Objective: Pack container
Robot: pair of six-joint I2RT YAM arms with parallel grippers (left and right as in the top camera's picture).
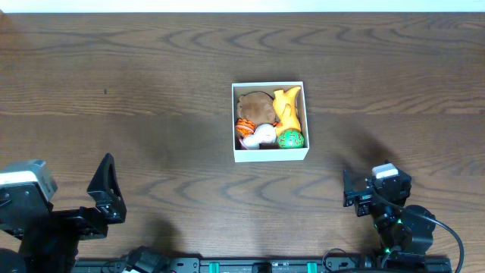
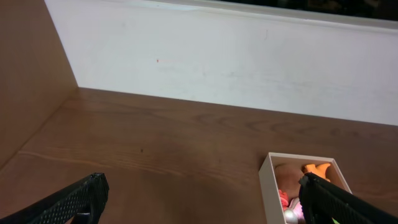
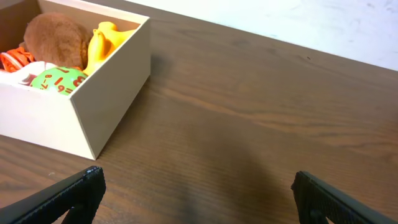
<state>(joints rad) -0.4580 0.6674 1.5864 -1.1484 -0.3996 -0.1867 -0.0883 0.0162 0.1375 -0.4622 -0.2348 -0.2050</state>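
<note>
White-walled, brown-lined, the small square cardboard container point(image 1: 270, 155) sits lidless at mid-bench, on the dark wood-grain bench point(image 1: 114, 76). It holds a brown plush toy point(image 1: 255, 106), a yellow rubbery figure point(image 1: 289, 106), a green ball with orange numerals point(image 1: 290, 139) and an orange striped toy point(image 1: 244, 126). All of them lie inside its walls.

Both arms sit at the near edge. The left tool point(image 2: 202, 193) has its 2 black fingers spread wide apart and holds nothing. The right tool point(image 3: 198, 186) is likewise parted and empty.

The container lies ahead of both tools, toward the far side. It is forward and right of the left tool, forward and left of the right one. In the overhead view the right arm is the nearer of the 2, with the box's near right corner facing it. Being square, the box offers no long axis to favour.

No loose toy shows on the bench, so the packing looks complete or nearly so.
</note>
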